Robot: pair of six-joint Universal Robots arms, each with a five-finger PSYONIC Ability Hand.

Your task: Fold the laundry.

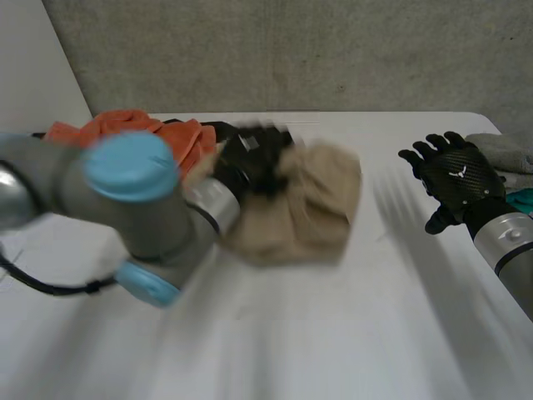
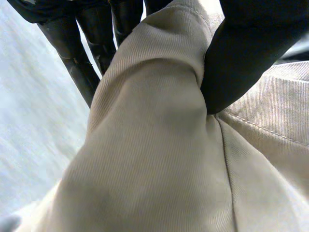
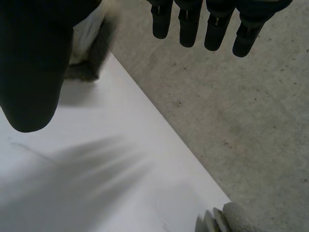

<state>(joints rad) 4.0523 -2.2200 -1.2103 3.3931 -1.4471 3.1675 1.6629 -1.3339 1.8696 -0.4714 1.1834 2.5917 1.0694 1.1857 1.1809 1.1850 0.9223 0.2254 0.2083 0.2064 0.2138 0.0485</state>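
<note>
Where the left hand (image 1: pixel 254 158) grips: it is clamped on the beige cloth (image 1: pixel 316 208), at the bunched upper part of it.
Left wrist view: the thumb (image 2: pixel 241 53) presses into a fold of the cloth, and the fingers (image 2: pixel 82 63) stand behind the fold on the other side, so the cloth is pinched between them. A stitched seam (image 2: pixel 260 128) runs just beside the thumb; the head view does not show this seam.
Beige cloth: it is near the middle of the table (image 1: pixel 333 333), crumpled into a loose heap. I cannot tell if it rests on the table or hangs from the hand.
Left arm (image 1: pixel 125 192): it lies across the near left part of the head view and covers part of the table there.
Right hand (image 1: pixel 456 179): it is well apart from the beige cloth, with the fingers spread and straight, holding nothing.
Right wrist view: below the palm are the white table edge and the grey floor (image 3: pixel 241 96).
Writing: a small white mark is on the back of the right hand, too small to read.
Orange cloth (image 1: pixel 125 127): crumpled at the far left of the table, behind the left arm.
Grey cloth (image 1: pixel 504 150): at the right table edge, just beyond the right hand.
Teal thing (image 1: pixel 523 200): beside the right wrist; I cannot tell what it is.
</note>
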